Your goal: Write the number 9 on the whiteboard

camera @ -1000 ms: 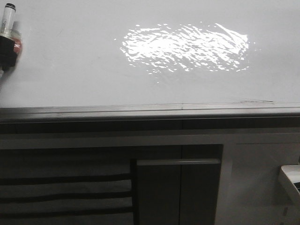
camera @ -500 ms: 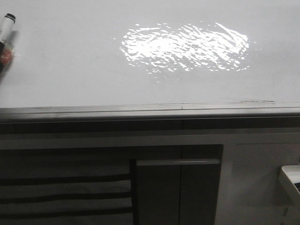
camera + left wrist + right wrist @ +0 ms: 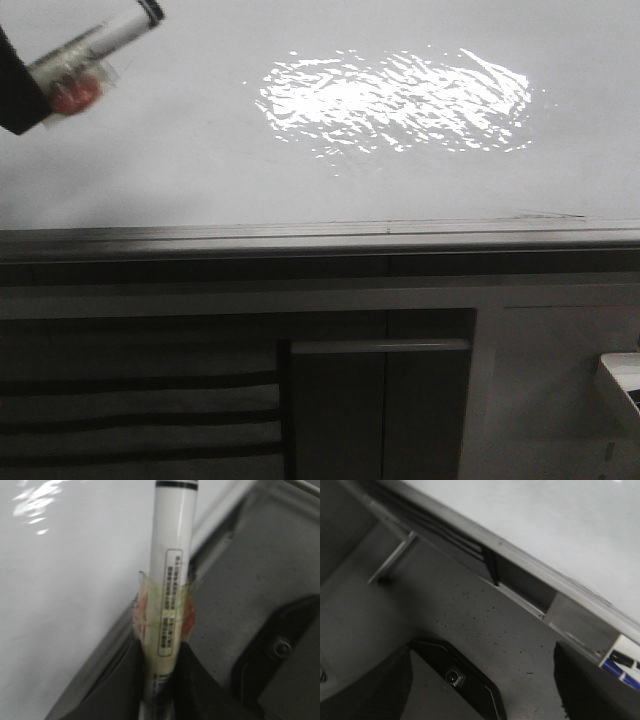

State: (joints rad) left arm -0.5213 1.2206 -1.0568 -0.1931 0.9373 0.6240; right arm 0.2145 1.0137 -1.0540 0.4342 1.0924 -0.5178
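The left gripper (image 3: 30, 85) is pinching a marker (image 3: 100, 45) whose length is slanting up and to the right in the front view, before the blank whiteboard (image 3: 200, 170).

You see a printed label (image 3: 170, 605) running down the marker (image 3: 172, 545), but its small text is too blurred to read. The whiteboard (image 3: 400, 180) shows you no written number or other sign.
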